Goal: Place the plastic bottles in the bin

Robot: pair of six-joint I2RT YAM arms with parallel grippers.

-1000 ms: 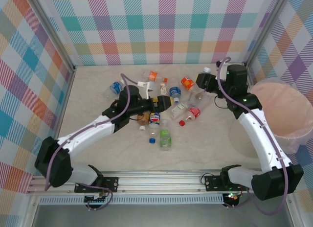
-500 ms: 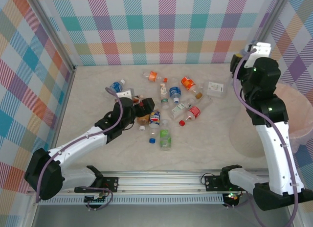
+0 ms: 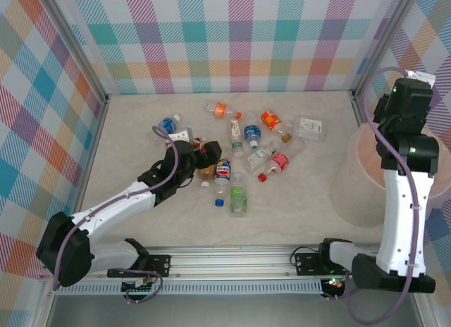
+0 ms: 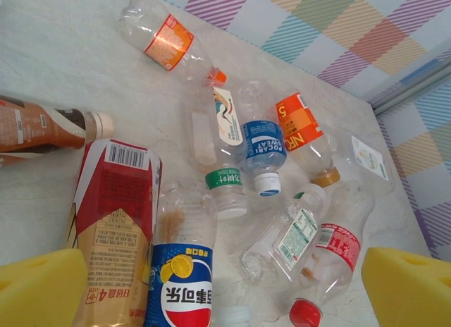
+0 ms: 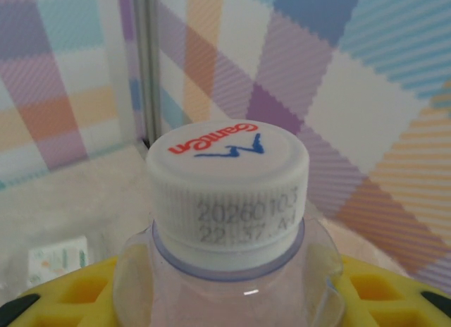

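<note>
Claw on my right arm [image 5: 225, 299] is clamped on a clear bottle [image 5: 227, 200] just under its white cap, with a yellow pad on either side of the neck. That arm stands upright, wrist raised high at the far side of the pale pink bin [image 3: 356, 186], which sits at the right edge of the bench [image 3: 296, 214]. My left claw [image 4: 225, 292] gapes fully wide and holds nothing, well above the loose plastic bottles [image 3: 239, 198] lying mid-bench. Its arm stretches forward well above the surface. Nearest that claw lie a blue-labelled bottle [image 4: 187, 285] and a red-labelled bottle [image 4: 116, 221].
</note>
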